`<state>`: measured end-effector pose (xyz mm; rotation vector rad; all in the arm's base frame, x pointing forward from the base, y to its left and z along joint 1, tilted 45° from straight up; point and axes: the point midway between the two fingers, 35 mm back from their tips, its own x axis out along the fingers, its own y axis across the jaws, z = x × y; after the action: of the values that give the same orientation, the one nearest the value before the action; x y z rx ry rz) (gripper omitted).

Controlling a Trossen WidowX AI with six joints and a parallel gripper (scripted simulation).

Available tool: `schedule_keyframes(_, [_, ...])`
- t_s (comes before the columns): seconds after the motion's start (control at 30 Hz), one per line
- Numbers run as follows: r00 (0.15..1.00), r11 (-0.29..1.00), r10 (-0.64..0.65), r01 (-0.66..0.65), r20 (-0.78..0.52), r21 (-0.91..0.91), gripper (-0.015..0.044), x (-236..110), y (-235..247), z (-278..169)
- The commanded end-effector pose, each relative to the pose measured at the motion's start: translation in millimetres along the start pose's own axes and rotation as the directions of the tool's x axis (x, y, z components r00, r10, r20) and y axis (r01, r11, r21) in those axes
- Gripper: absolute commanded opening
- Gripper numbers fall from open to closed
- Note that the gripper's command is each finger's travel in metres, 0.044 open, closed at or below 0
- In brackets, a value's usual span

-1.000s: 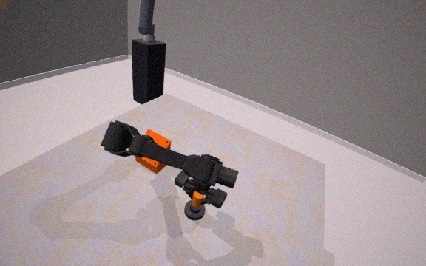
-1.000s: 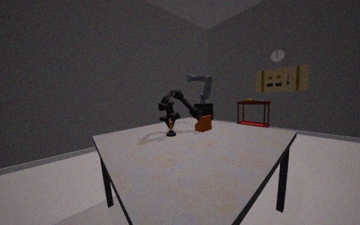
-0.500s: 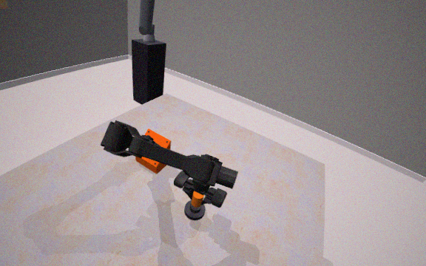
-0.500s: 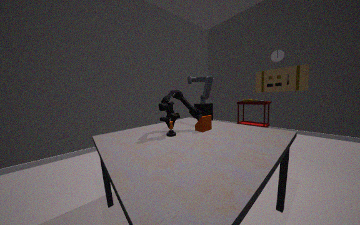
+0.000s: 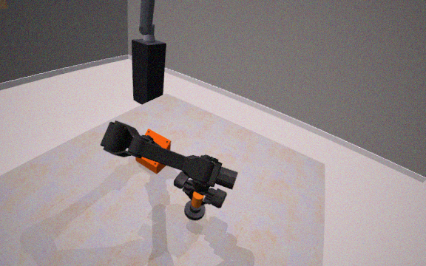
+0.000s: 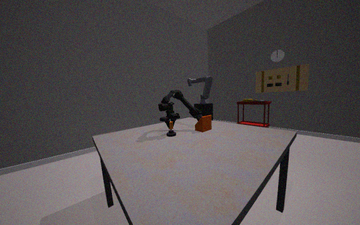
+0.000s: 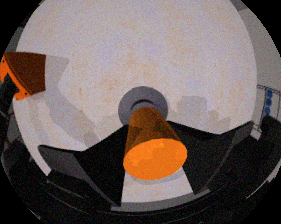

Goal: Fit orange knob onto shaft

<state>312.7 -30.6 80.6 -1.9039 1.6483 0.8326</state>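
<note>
Directly above the round pedestal [image 5: 194, 211], the gripper [image 5: 197, 196] clamps the orange knob [image 5: 197, 199] upright, seemingly partway down the hidden shaft, keeping it plumb for the push.

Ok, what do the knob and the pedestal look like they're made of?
The orange knob, held in the gripper, looks like matte plastic: flat, even colour, no glints. The round pedestal looks like dull dark grey metal or plastic; which one is unclear.
</note>
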Motion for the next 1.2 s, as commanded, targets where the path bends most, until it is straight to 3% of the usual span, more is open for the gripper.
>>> schedule_keyframes(0.0, [1.000,1.000,-0.001,0.001,-0.003,-0.002,0.0000,0.2,-0.4,0.1])
schedule_keyframes(1.17, [1.000,1.000,-0.001,0.001,-0.003,0.012,0.0000,-0.9,0.0,0.3])
